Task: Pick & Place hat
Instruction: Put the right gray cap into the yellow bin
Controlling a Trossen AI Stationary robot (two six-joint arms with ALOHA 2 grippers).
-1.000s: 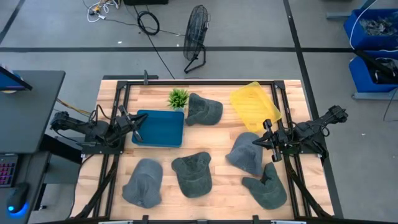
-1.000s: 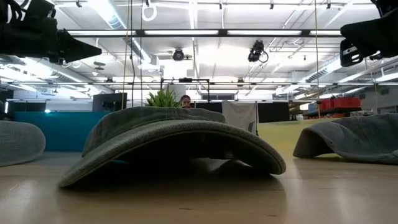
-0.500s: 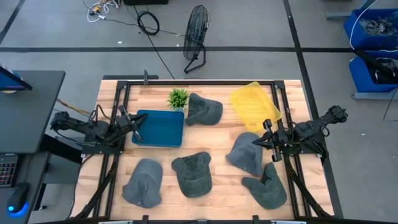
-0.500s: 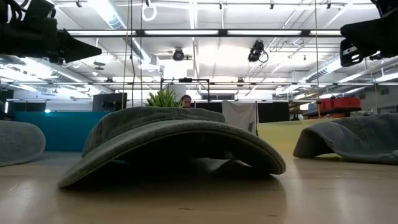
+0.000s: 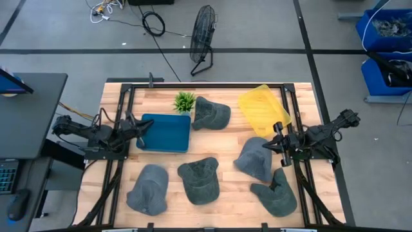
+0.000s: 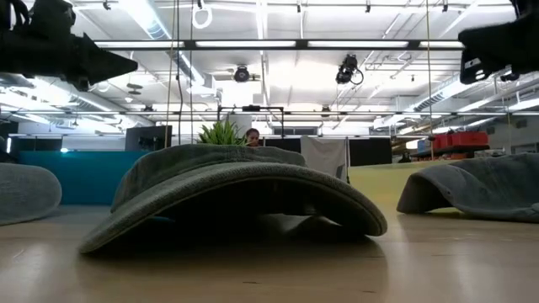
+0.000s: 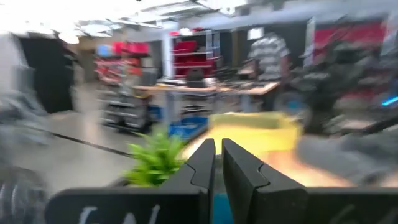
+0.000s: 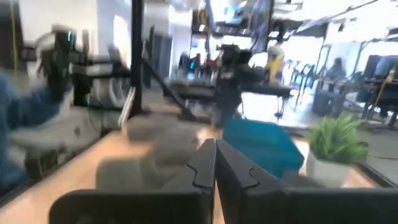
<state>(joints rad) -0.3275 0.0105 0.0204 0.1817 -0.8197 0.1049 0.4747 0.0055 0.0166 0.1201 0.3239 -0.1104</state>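
Several grey hats lie flat on the wooden table: one (image 5: 211, 113) at the far middle, one (image 5: 254, 158) right of centre, one (image 5: 199, 180) near the middle, one (image 5: 148, 189) near left and one (image 5: 277, 194) near right. My left gripper (image 5: 144, 127) hovers shut over the left end of the teal tray (image 5: 165, 133). My right gripper (image 5: 274, 139) hovers shut just right of the right-of-centre hat, above the table. Both pairs of fingers show closed together in the wrist views (image 7: 217, 165) (image 8: 216, 165).
A yellow tray (image 5: 262, 109) sits tilted at the far right. A small green plant (image 5: 185, 101) stands behind the teal tray. Black frame rails (image 5: 125, 116) run along both sides of the table. In the low view the middle hat (image 6: 236, 198) fills the foreground.
In the low view my right gripper has risen a little, and my left arm has shifted slightly over the teal tray. No hat has moved.
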